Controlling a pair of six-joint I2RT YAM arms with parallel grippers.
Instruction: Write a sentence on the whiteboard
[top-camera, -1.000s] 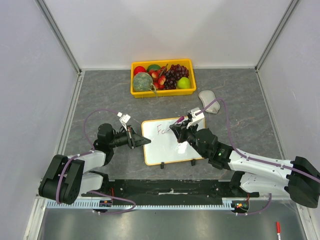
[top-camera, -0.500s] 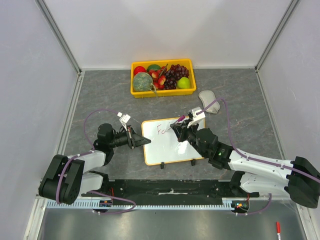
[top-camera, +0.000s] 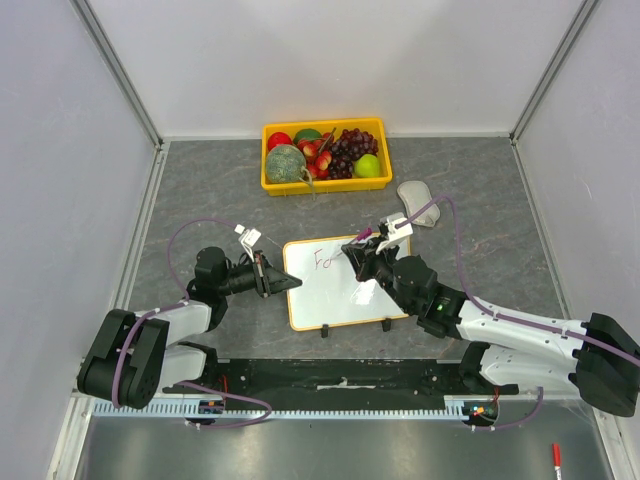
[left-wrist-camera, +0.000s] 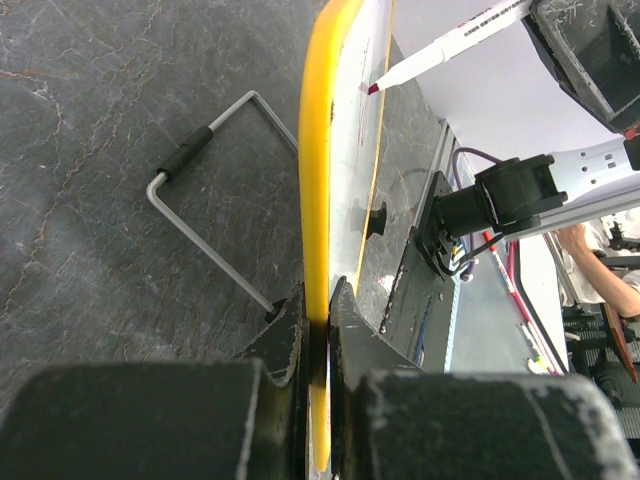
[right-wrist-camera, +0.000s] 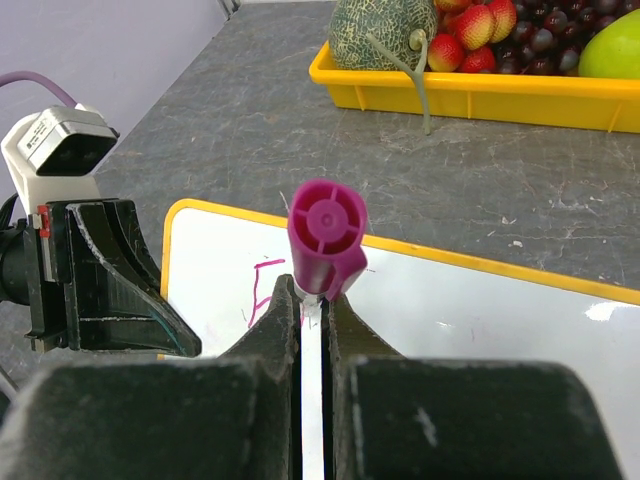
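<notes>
Near the bench's (top-camera: 480, 200) near edge, mid-width, the whiteboard (top-camera: 340, 295), white with a yellow-orange rim, has its long axis running left to right. The left claw (top-camera: 283, 281) clamps its left edge. The right claw (top-camera: 358, 252) grips a pink marker (right-wrist-camera: 326, 225) beside the sentence (top-camera: 322, 260), just a few pink letters. Bare bench separates it from the fruit tray (top-camera: 324, 187).

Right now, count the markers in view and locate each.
2. A magenta marker in the right gripper, at the whiteboard; a red-tipped marker on the metal ledge, near right corner. Others may be hidden.
</notes>
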